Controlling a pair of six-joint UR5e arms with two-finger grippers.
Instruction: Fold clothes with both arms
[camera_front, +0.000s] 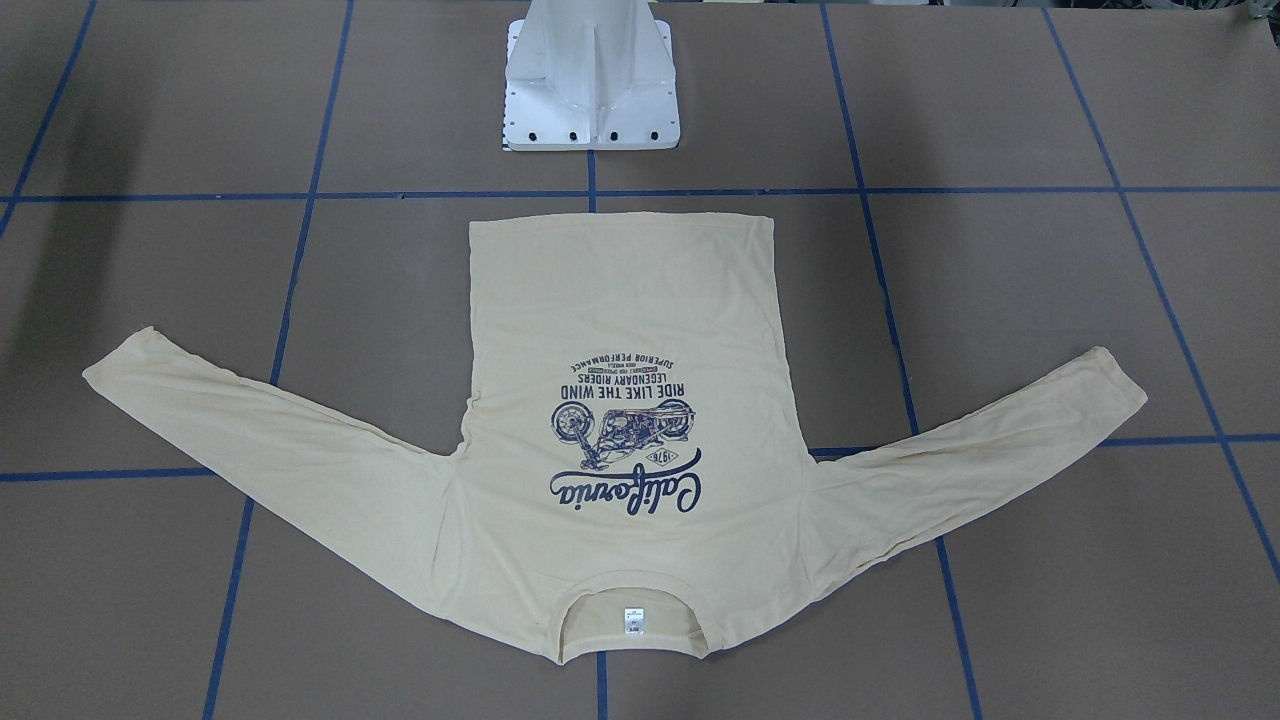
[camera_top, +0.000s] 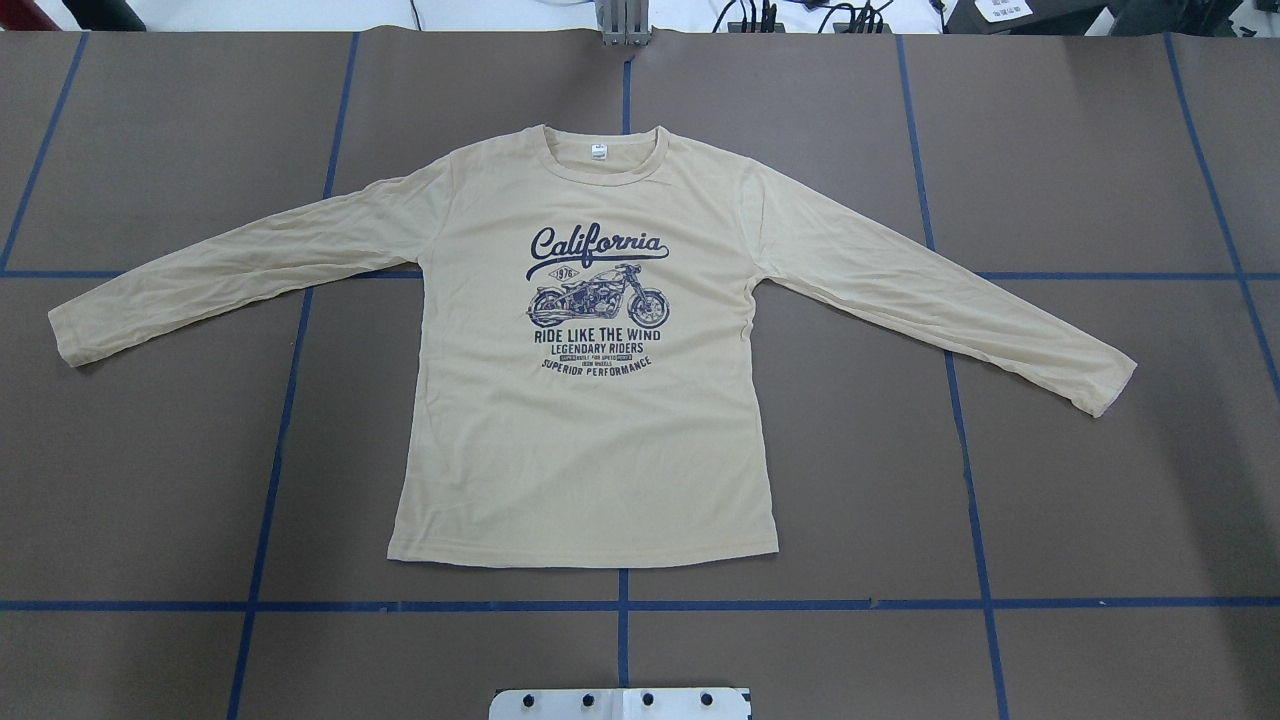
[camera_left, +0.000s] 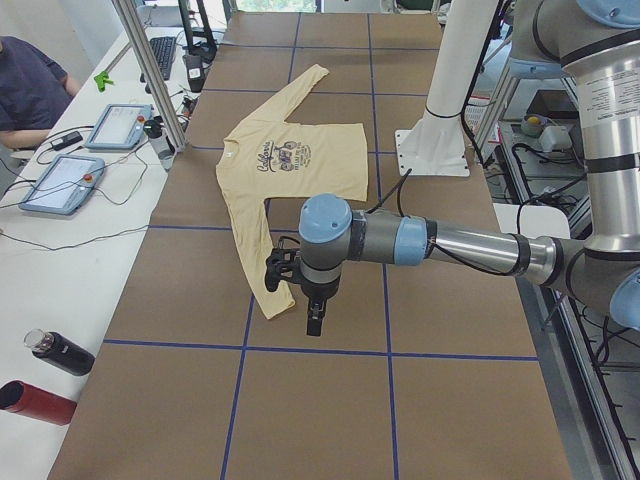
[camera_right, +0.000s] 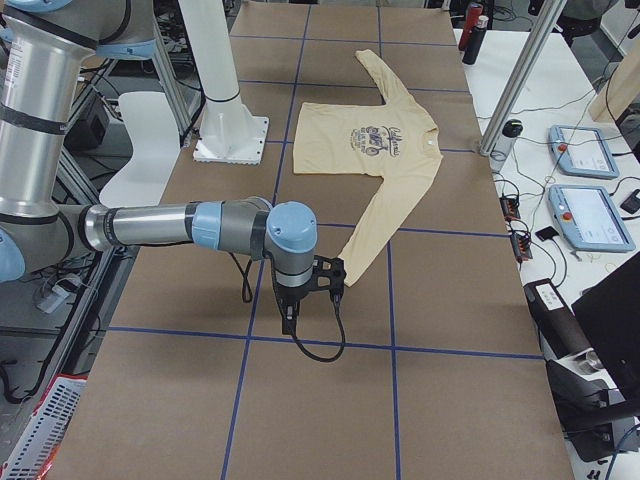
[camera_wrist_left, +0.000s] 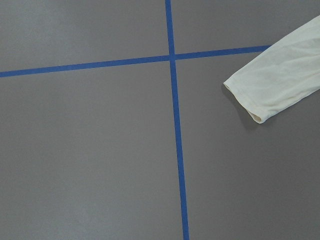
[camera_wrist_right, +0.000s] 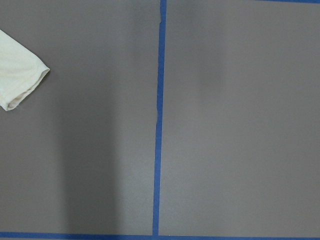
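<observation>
Black grippers (camera_left: 313, 322) (camera_right: 289, 322) clear of shirt (camera_top: 585, 440)

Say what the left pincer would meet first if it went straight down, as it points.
Probably the brown table cover, just beside the shirt's sleeve cuff; depth is unclear.

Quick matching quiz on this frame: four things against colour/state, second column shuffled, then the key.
Things
1. T-shirt
2. neck label
3. pedestal base
4. tape lines

Descriptions
A. blue, forming a grid on the brown table
B. small, white, just inside the collar
C. cream-yellow, spread flat, print up, sleeves out
D. white metal, standing just past the shirt's hem

Pairs: 1-C, 2-B, 3-D, 4-A
</observation>
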